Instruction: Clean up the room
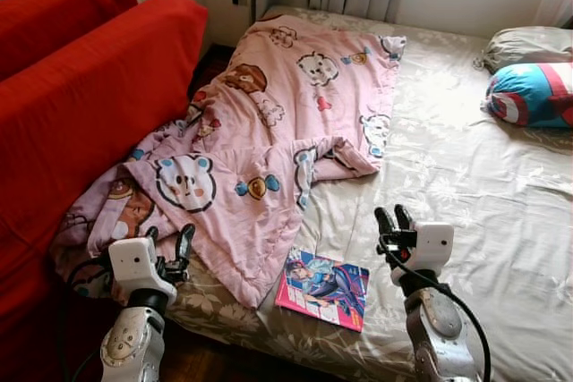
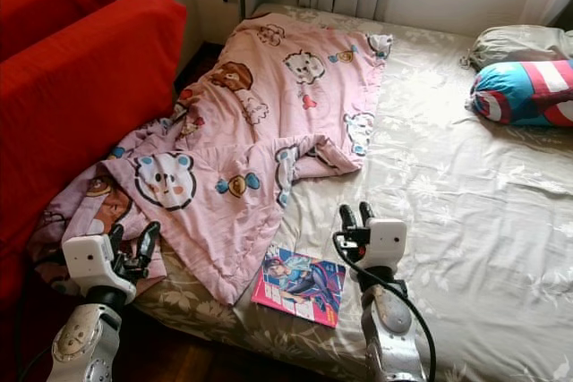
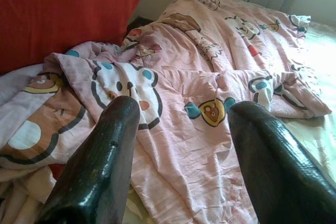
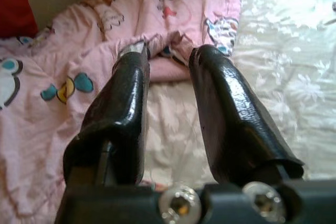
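Facing a bed (image 1: 466, 176) with a rumpled pink blanket (image 1: 269, 123) spread from the head end down to the near left corner, where it bunches and spills over the left edge against the red sofa (image 1: 81, 105). A magazine (image 1: 322, 288) lying flat at the near edge, just beside the blanket's lowest corner — touching or merely close, hard to tell. Two pillows (image 1: 533, 82) stacked at the far right corner.

Left claw (image 1: 170, 248) hovering at the near left corner, right above the bunched blanket, fingers spread wide, nothing held. Right claw (image 1: 394, 219) raised over bare sheet near the near edge, to the right of the magazine, fingers narrow with a slim gap, empty too.

Likely step in hand: gathering that blanket, judging by the left claw's wide stance over it. Best done by biting a thick fold near the corner — not a single thin layer, which could slip out. Worth keeping the wide opening until well down into the cloth, then closing firmly. Worth lifting up and toward the bed's middle, so the overhanging part comes off the sofa side rather than dragging. Risk to watch: the blanket's lower corner sweeping the magazine off the near edge. Right claw well placed to pin or take the magazine first.
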Controlling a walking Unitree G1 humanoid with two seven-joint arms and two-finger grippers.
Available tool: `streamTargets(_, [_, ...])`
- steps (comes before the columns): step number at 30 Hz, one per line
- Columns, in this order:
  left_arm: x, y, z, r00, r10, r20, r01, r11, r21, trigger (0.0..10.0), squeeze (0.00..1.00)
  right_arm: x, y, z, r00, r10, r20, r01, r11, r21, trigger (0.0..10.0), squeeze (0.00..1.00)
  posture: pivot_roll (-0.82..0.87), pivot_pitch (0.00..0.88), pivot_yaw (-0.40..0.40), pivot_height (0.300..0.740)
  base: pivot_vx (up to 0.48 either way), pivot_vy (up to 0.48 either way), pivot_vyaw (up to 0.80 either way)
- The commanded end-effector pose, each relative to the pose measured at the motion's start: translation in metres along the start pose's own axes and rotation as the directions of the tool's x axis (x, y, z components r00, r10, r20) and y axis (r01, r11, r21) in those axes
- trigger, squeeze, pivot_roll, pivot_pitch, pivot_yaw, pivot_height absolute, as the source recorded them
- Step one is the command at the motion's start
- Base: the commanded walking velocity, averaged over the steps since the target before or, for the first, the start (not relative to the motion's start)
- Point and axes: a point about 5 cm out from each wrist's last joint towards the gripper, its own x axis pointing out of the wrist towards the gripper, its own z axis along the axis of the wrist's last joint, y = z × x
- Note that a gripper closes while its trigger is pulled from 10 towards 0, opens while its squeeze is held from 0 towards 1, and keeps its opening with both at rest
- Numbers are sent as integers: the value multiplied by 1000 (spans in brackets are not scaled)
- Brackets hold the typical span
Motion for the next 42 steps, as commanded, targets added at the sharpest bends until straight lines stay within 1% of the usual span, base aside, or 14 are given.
streamTargets(1, [-1,-1,-1,1000,-2,-10,2,1000,-4,10000,0,-3,0,0,1000,5,-8,-5,1000,-15,10000,0,58,193,-57,690,0,0,0])
streamTargets(3, [-2,-3,-1,1000,-7,-12,7,1000,-5,10000,0,-3,0,2,1000,12,13,-12,1000,-5,10000,0,67,187,-59,680,0,0,0])
streamTargets(11, [0,-1,3,1000,-6,-6,6,1000,4,10000,0,5,3,8,999,27,29,-27,1000,8,10000,0,76,197,-63,680,0,0,0])
streamTargets(13, [-2,0,2,1000,-5,-9,5,1000,7,10000,0,5,4,8,999,31,26,-31,1000,5,10000,0,74,202,-61,680,0,0,0])
streamTargets(15, [-3,1,2,1000,-4,-13,4,1000,8,10000,0,4,3,5,1000,21,-1,-21,1000,-3,10000,0,69,205,-60,680,0,0,0])
streamTargets(20, [-2,0,2,1000,-9,-15,9,1000,7,10000,0,2,2,5,1000,19,2,-19,1000,-6,10000,0,62,208,-60,660,0,0,0])
streamTargets(23, [0,-3,3,1000,-17,-9,17,1000,3,10000,0,-1,0,5,1000,12,16,-12,1000,1,10000,0,60,207,-62,660,0,0,0])
streamTargets(28, [1,-4,4,1000,-19,-11,19,1000,2,10000,0,0,0,6,1000,12,19,-12,1000,-2,10000,0,58,208,-63,660,0,0,0])
streamTargets(31, [1,-4,4,1000,-18,-11,18,1000,2,10000,0,5,-1,6,1000,8,-8,-8,1000,-14,10000,0,58,214,-62,660,0,0,0])
streamTargets(32, [1,-3,5,1000,-17,-12,17,1000,2,10000,0,7,-2,6,1000,-3,-11,3,1000,-26,10000,0,55,217,-61,650,0,0,0])
streamTargets(35, [1,-3,4,1000,-17,-22,17,1000,4,10000,0,9,-2,8,1000,6,5,-6,1000,-21,10000,0,53,218,-60,630,0,0,0])
streamTargets(37, [0,-4,3,999,-19,-25,19,1000,7,10000,0,11,0,9,1000,13,8,-13,1000,-12,10000,0,52,220,-58,630,0,0,0])
streamTargets(39, [0,-4,2,999,-21,-26,21,1000,6,10000,0,15,5,13,999,30,31,-30,1000,1,10000,0,51,219,-57,630,0,0,0])
streamTargets(42, [0,-5,3,999,-21,-25,21,1000,6,10000,0,16,7,15,999,26,37,-27,1000,8,10000,0,54,218,-56,630,0,0,0])
